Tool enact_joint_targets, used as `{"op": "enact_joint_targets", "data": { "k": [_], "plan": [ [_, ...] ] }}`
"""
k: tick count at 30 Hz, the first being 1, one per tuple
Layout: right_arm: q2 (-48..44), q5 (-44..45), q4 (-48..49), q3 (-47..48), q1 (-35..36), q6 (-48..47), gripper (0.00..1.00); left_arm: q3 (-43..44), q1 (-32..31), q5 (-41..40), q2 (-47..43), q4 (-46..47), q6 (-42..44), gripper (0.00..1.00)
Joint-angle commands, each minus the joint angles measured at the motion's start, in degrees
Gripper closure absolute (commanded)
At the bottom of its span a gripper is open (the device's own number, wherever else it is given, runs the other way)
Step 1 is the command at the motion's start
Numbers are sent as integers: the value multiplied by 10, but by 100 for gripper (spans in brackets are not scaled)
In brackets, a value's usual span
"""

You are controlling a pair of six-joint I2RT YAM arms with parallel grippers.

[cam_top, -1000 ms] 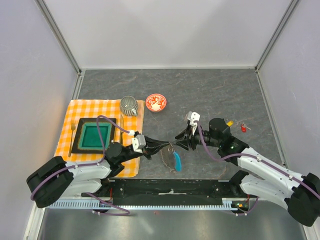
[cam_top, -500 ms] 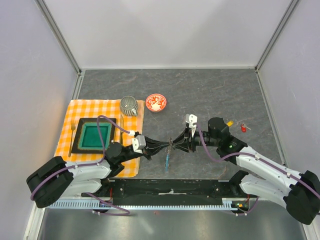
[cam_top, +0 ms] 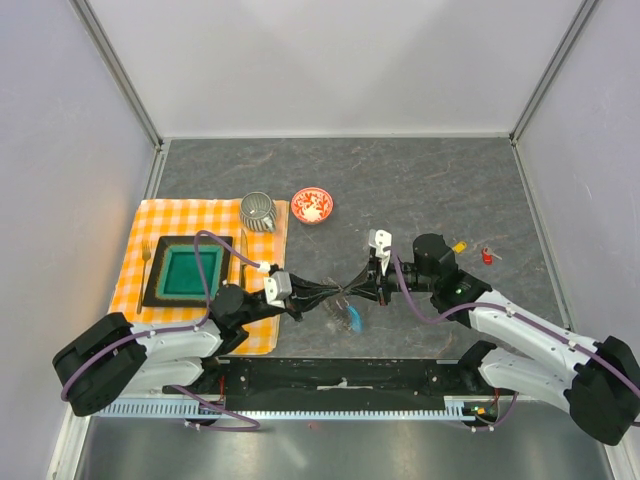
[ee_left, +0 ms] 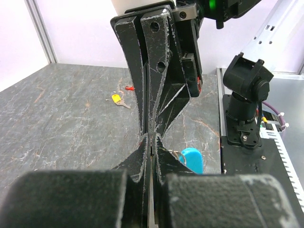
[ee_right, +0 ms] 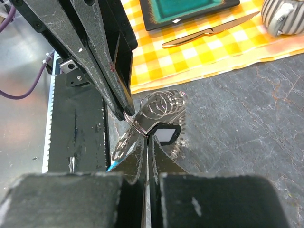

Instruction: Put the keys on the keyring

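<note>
The keyring [cam_top: 344,299] hangs between my two grippers above the table, its blue tag [cam_top: 353,318] dangling below. In the right wrist view its wire loops [ee_right: 164,102] fan out. My left gripper [cam_top: 334,293] is shut on the ring, its fingers [ee_right: 102,61] coming in from the upper left. My right gripper [ee_right: 147,138] is shut, its tips pinching the corner of the black-headed key [ee_right: 166,134] where it meets the ring. A yellow key [cam_top: 459,246] and a red key [cam_top: 487,256] lie loose on the table to the right.
A checked orange cloth [cam_top: 150,222] lies at the left with a green-centred square plate [cam_top: 190,270], a fork [cam_top: 146,260] and a knife [ee_right: 209,32]. A ribbed metal cup [cam_top: 259,210] and a small red bowl [cam_top: 312,205] stand behind.
My right gripper has shut at the ring and barely moved. The blue tag swung and now hangs shorter. The left gripper held still.
</note>
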Motion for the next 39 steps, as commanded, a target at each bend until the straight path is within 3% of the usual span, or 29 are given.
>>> {"op": "enact_joint_targets", "data": {
  "k": [1, 23, 39],
  "plan": [
    [8, -36, 41, 14, -3, 0, 100, 14, -1, 18, -2, 67, -13, 98],
    [68, -124, 86, 35, -2, 38, 100, 32, -1, 63, 43, 126, -33, 98],
    [41, -48, 123, 17, 22, 59, 100, 31, -1, 58, 73, 183, -59, 98]
  ]
}}
